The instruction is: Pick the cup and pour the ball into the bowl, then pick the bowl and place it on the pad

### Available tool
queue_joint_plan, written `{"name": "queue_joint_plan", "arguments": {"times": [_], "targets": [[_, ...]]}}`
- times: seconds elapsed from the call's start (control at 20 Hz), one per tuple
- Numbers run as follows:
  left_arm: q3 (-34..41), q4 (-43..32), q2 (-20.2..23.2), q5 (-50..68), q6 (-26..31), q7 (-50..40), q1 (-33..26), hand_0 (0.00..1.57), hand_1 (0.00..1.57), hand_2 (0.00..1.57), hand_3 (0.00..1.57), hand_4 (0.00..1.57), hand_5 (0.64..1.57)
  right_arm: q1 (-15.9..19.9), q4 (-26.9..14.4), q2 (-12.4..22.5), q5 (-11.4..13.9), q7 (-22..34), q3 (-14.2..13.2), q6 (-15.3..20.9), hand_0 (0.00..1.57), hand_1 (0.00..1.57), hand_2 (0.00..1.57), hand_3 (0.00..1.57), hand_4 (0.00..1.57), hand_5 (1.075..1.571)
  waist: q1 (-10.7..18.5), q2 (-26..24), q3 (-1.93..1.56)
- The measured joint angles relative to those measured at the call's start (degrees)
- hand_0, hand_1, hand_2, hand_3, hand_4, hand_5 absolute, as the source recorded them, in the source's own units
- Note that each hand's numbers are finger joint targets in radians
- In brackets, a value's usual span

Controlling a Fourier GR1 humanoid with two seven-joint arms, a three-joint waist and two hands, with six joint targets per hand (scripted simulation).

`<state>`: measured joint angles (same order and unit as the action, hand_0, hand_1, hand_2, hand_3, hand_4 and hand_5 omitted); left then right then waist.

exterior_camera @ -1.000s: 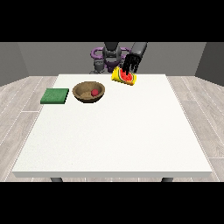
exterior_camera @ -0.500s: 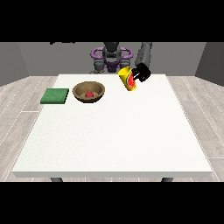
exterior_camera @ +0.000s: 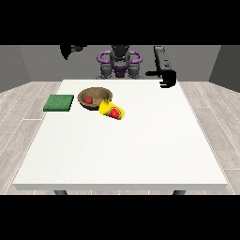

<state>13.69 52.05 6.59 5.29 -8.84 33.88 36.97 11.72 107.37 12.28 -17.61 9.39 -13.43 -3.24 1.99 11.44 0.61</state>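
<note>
— Lying on its side on the white worktop (exterior_camera: 140, 145), was it, the yellow cup (exterior_camera: 111, 110)?

— Yes, tipped over just beside the wooden bowl (exterior_camera: 95, 98), perhaps touching its rim. The red ball (exterior_camera: 87, 100) sat inside the bowl. The green pad (exterior_camera: 59, 102) lay nearby at the bowl's other side.

— And your hands?

— My robot hand at the view's right (exterior_camera: 166, 80) hung over the worktop's far edge, fingers relaxed, holding nothing. The one at the view's left (exterior_camera: 68, 50) was raised high; I could not tell its fingers.
</note>
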Motion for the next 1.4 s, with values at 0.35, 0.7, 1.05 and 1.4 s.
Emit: {"name": "queue_joint_plan", "arguments": {"times": [0.35,0.7,1.05,1.4], "targets": [[6.41,-4.07,12.02,8.39,16.38,0.36,3.26,0.0,0.0,0.0,0.0,0.0,1.531,1.1,1.93,-2.44,4.3,0.25,3.8,3.25,0.0,0.0,0.0,0.0,0.48,1.569,-0.63,5.5,-0.43],[7.45,-2.92,22.31,9.93,20.66,-8.84,10.23,0.0,0.0,0.0,0.0,0.0,1.522,2.25,-10.31,-5.55,5.45,-7.23,3.68,3.2,0.0,0.0,0.0,0.0,0.4,1.569,0.65,7.16,-0.65],[7.91,-0.37,29.33,10.76,22.12,-16.55,14.97,0.0,0.0,0.0,0.0,0.0,1.544,4.45,-26.8,-5.25,3.25,-17.57,0.31,-1.8,0.0,0.0,0.0,0.0,0.32,1.571,0.58,8.34,-0.71],[8.25,2.03,33.15,12.28,22.34,-22.87,19.11,0.0,0.0,0.0,0.0,0.0,1.535,8.89,-42.08,-3.63,2.76,-24.11,-2.04,-5.35,0.0,0.0,0.0,0.0,0.35,1.569,0.25,8.64,-0.7]]}}
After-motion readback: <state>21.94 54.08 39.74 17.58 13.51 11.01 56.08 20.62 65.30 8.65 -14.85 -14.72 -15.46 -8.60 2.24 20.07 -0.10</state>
